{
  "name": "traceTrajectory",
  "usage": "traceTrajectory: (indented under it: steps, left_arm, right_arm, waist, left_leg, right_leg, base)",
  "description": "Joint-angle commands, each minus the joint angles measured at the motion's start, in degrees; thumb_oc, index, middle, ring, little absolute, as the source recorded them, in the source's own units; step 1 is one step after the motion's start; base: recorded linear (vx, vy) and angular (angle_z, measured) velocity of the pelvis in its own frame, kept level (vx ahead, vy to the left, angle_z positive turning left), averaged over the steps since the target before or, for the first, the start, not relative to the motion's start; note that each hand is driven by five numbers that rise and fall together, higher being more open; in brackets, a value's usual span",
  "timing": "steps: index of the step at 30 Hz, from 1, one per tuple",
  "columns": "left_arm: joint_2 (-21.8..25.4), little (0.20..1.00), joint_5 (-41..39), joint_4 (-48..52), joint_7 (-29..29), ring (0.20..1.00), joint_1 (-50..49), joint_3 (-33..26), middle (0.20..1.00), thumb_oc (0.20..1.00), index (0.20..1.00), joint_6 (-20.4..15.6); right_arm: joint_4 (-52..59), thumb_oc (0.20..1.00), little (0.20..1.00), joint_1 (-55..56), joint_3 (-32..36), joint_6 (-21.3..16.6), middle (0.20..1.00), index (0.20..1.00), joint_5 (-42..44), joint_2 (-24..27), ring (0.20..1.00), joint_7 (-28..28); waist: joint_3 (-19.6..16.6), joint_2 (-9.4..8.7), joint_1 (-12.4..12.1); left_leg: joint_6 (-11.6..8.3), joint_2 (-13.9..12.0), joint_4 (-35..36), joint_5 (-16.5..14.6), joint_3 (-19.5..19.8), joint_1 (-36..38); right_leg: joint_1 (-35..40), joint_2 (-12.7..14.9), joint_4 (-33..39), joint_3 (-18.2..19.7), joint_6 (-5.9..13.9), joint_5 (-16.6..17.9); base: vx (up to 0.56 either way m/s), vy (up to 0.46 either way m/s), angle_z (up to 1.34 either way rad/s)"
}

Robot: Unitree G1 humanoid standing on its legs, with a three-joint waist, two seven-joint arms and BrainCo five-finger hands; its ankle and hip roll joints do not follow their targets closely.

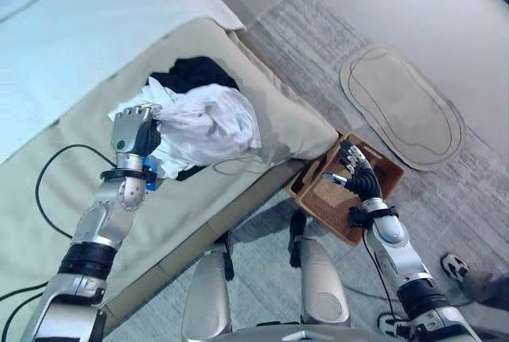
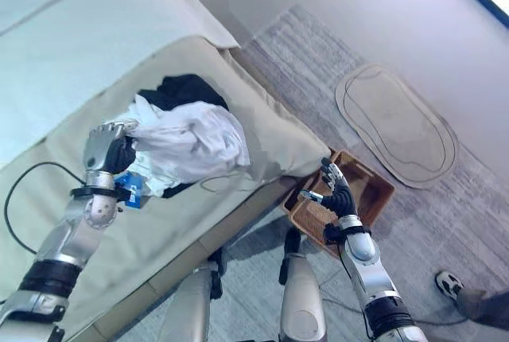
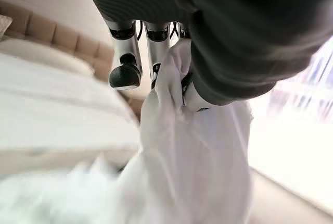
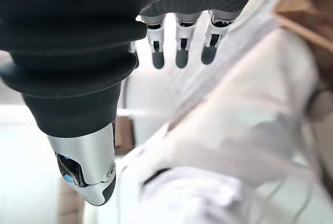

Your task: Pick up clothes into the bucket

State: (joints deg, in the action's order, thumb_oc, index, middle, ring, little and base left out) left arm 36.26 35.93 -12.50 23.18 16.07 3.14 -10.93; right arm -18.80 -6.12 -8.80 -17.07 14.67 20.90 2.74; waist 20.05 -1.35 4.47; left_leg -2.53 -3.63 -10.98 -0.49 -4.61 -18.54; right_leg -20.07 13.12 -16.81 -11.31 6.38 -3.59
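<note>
A white garment (image 1: 208, 126) lies bunched on the beige bedcover, over a black garment (image 1: 195, 74) behind it. My left hand (image 1: 134, 130) is shut on the white garment's left edge; in the left wrist view the white cloth (image 3: 192, 166) hangs from its curled fingers (image 3: 125, 73). A brown wicker basket (image 1: 390, 169) stands on the floor by the bed's corner. My right hand (image 1: 356, 172) hovers open just above the basket (image 2: 374, 187), holding nothing; its straight fingers (image 4: 180, 52) show in the right wrist view.
The bed (image 1: 71, 48) fills the left half, its corner (image 1: 318, 131) overhanging the basket. An oval beige mat (image 1: 402, 107) lies on the grey rug (image 1: 318, 32) beyond. A person's shoe (image 1: 455, 266) shows at the lower right.
</note>
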Motion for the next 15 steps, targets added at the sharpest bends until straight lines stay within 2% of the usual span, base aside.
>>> traceTrajectory:
  steps: [1, 3, 4, 5, 7, 10, 15]
  left_arm:
    - [0.58, 0.200, -7.19, 3.50, -1.43, 0.200, 0.17, -2.88, 0.200, 0.200, 0.200, -4.38]
    - [-0.29, 0.200, -13.29, 8.05, -4.15, 0.200, 0.04, -3.84, 0.200, 0.200, 0.200, -6.74]
    - [-0.26, 0.200, -13.49, 8.31, -4.41, 0.200, -0.18, -4.06, 0.200, 0.200, 0.200, -6.66]
    - [-0.75, 0.200, -18.44, 10.26, -6.43, 0.200, 0.20, -4.18, 0.200, 0.200, 0.200, -7.75]
    - [-0.62, 0.200, -19.84, 11.21, -6.91, 0.200, 0.74, -4.00, 0.200, 0.200, 0.200, -8.05]
    - [-0.46, 0.200, -26.65, 14.04, -9.42, 0.200, 3.82, -2.29, 0.200, 0.200, 0.200, -9.11]
    - [-0.76, 0.200, -30.42, 15.66, -10.31, 0.200, 7.63, 0.54, 0.200, 0.200, 0.200, -9.50]
  right_arm:
    - [-0.20, 1.000, 1.000, 0.32, -0.51, -1.27, 1.000, 1.000, -1.88, 0.04, 1.000, -0.69]
    - [-0.79, 1.000, 1.000, -0.57, -1.71, -0.85, 1.000, 1.000, -3.80, 0.17, 1.000, -1.26]
    - [-0.82, 1.000, 1.000, -0.60, -1.79, -0.86, 1.000, 1.000, -3.86, 0.17, 1.000, -1.23]
    - [-0.66, 1.000, 1.000, -1.68, -3.20, -0.62, 1.000, 1.000, -6.15, 0.56, 1.000, -1.44]
    - [-0.39, 1.000, 1.000, -2.41, -4.09, -0.46, 1.000, 1.000, -7.63, 0.91, 1.000, -1.55]
    - [1.76, 1.000, 1.000, -5.00, -8.03, 0.27, 1.000, 1.000, -12.54, 2.56, 1.000, -3.27]
    - [2.71, 1.000, 1.000, -8.81, -12.34, 0.68, 1.000, 1.000, -13.95, 1.82, 1.000, -4.26]
  waist:
    - [-5.88, -0.68, 0.27]
    - [-7.39, -0.44, -0.17]
    - [-7.21, -0.43, -0.10]
    - [-8.05, -0.22, -0.44]
    - [-8.36, -0.18, -0.59]
    - [-10.18, 0.22, -0.98]
    - [-11.61, 0.65, -1.44]
  left_leg:
    - [0.33, 0.42, 2.34, 1.00, 1.72, -0.39]
    - [-0.05, 0.02, 4.48, 1.59, 1.67, 2.28]
    - [-0.08, -0.01, 4.77, 1.69, 1.67, 2.67]
    - [-0.29, -0.28, 6.04, 2.15, 1.55, 4.33]
    - [-0.37, -0.29, 7.01, 2.43, 1.42, 5.44]
    - [-0.69, -0.45, 9.20, 3.06, 1.09, 8.60]
    - [-0.52, -0.56, 9.49, 2.50, 0.92, 11.52]
  right_leg:
    - [3.72, 2.50, 8.90, 0.30, 3.74, 7.30]
    - [6.73, 1.73, 11.34, -0.37, 3.83, 7.72]
    - [7.13, 1.66, 11.64, -0.44, 3.82, 7.84]
    - [8.69, 1.25, 12.76, -0.93, 3.77, 8.21]
    - [9.68, 0.96, 13.38, -1.04, 3.69, 8.30]
    - [12.45, 0.51, 14.20, -1.81, 3.68, 7.93]
    - [15.22, 0.18, 14.65, -1.95, 3.57, 7.40]
  base:
    - [0.05, -0.065, 0.09]
    - [0.04, -0.063, 0.02]
    - [0.04, -0.073, 0.06]
    - [0.04, -0.057, 0.05]
    - [0.04, -0.045, 0.00]
    - [0.05, -0.043, -0.03]
    - [0.06, -0.040, 0.01]
